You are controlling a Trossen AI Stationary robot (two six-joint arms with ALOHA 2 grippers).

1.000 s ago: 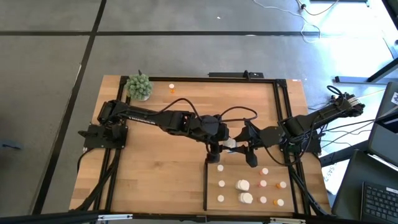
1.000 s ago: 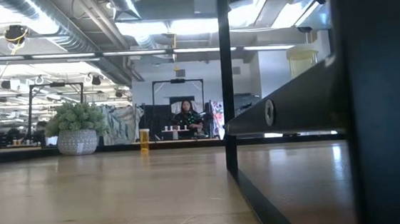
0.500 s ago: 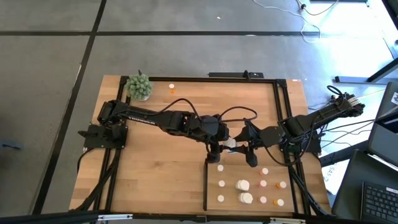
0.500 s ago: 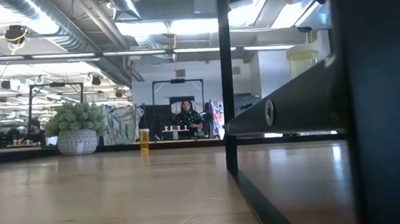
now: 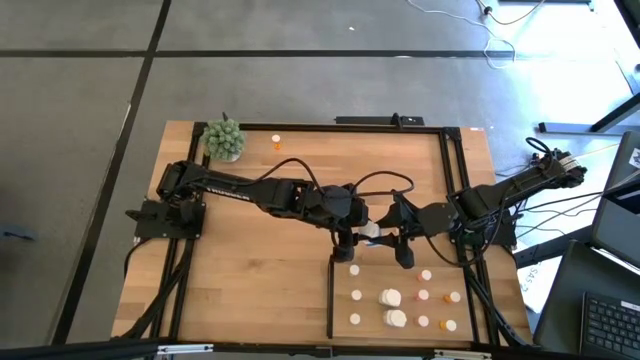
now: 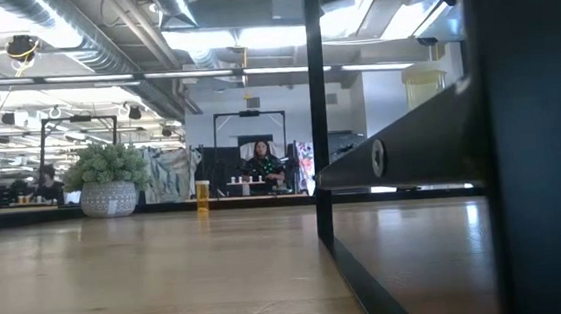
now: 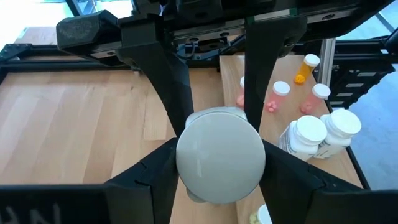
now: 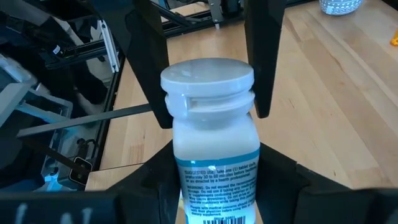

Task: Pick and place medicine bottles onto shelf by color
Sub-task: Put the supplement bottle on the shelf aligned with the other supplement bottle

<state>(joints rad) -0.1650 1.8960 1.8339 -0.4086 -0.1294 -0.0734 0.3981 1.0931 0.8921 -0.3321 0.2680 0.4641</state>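
Both arms: matte black, jointed links with looping black cables. Left gripper (image 5: 345,244) and right gripper (image 5: 400,246): flat, angular black fingers (image 7: 163,68) on black bases.

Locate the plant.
High view: the plant sits at the table's far left corner, an orange bottle just to its right.
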